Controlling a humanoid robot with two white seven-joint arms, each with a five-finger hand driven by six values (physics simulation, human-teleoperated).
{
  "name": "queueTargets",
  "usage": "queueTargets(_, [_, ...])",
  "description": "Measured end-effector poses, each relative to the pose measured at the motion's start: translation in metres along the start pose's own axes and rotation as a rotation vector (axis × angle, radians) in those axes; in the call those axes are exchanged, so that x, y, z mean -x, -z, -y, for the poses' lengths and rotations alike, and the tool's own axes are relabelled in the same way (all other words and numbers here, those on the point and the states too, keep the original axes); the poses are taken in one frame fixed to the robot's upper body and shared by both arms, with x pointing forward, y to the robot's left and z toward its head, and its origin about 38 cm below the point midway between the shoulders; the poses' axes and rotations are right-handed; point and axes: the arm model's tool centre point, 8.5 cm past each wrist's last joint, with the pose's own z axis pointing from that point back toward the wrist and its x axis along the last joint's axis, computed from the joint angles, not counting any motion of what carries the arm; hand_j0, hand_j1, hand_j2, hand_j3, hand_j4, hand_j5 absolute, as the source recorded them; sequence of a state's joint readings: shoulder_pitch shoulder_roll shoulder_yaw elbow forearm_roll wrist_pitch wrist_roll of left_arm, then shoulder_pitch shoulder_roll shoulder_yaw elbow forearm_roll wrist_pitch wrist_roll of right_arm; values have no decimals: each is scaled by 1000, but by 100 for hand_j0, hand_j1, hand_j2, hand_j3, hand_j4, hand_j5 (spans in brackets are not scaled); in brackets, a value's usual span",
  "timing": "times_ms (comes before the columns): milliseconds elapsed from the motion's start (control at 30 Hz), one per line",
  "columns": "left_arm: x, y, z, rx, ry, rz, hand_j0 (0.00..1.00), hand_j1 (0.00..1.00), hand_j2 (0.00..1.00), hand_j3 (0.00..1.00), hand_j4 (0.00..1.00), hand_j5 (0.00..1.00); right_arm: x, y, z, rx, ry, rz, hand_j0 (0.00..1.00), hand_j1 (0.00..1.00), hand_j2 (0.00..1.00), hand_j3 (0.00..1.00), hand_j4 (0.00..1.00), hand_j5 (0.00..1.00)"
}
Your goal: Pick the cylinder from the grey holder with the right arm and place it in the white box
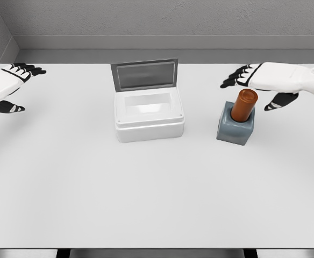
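**A:** Cylinder first: where does the smooth, rust-brown round-ended cylinder [244, 105] sit?

**B:** It stands in the squat blue-grey block holder [235, 130], leaning slightly to the right, with its lower part sunk into the holder's top opening. The holder rests on the flat, matte white tabletop [146, 199], to the right of the box and apart from it.

**A:** Any label, brand or writing on either one?

**B:** I can read none. The cylinder's surface is plain, with a soft sheen and a flat, slightly darker top face. The holder has plain faces and softly rounded edges.

**A:** And the box?

**B:** It is a glossy white rectangular box with rounded corners [149, 129], open at the top with a shallow, pale interior. Its hinged grey lid [144, 74] stands upright at the back edge, with a lighter grey inset panel inside a darker frame. It carries no lettering either.

**A:** What about the hands?

**B:** The white-shelled right hand with black fingers [254, 80] hovers just behind and above the cylinder, with its fingers spread and pointing left and its thumb hanging down on the right of the cylinder. It grips nothing and is not touching the cylinder. The white left hand with black fingertips [9, 86] hangs over the far left edge of the table, well apart from the box, with its fingers loosely extended and empty

**A:** What lies behind?

**B:** A speckled grey wall [173, 16], rough in texture, runs along the back
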State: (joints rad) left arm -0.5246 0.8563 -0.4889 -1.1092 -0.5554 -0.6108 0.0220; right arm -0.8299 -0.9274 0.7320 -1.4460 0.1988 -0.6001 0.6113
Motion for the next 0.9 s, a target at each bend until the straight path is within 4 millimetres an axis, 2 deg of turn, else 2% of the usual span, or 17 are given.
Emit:
queueTargets(233, [0,0,0,1,0,-1,100,100,100,100,100,100,-2,17,-12,-46,14,24,99,99,99,99,99,99])
queueTargets(333, [1,0,0,1,0,-2,100,100,100,100,100,100,2,18,-16,-55,25,15,88,88,88,88,88,88])
queueTargets(367, [1,0,0,1,0,-2,100,100,100,100,100,100,2,17,-16,-56,26,13,82,82,82,82,82,82])
queueTargets(433, [1,-1,0,1,0,-2,100,100,100,100,100,100,3,17,-16,-57,26,11,76,76,76,76,76,76])
queueTargets(633, [1,-1,0,0,0,-3,100,100,100,100,100,100,4,17,-15,-56,23,11,64,64,64,64,64,64])
queueTargets(767, [1,-1,0,0,0,-3,100,100,100,100,100,100,3,17,-15,-53,25,13,60,60,60,60,60,60])
queueTargets(833, [1,-1,0,0,0,-3,100,100,100,100,100,100,3,17,-14,-52,24,14,54,54,54,54,54,54])
queueTargets(900, [1,-1,0,0,0,-3,100,100,100,100,100,100,2,17,-14,-48,25,14,54,54,54,54,54,54])
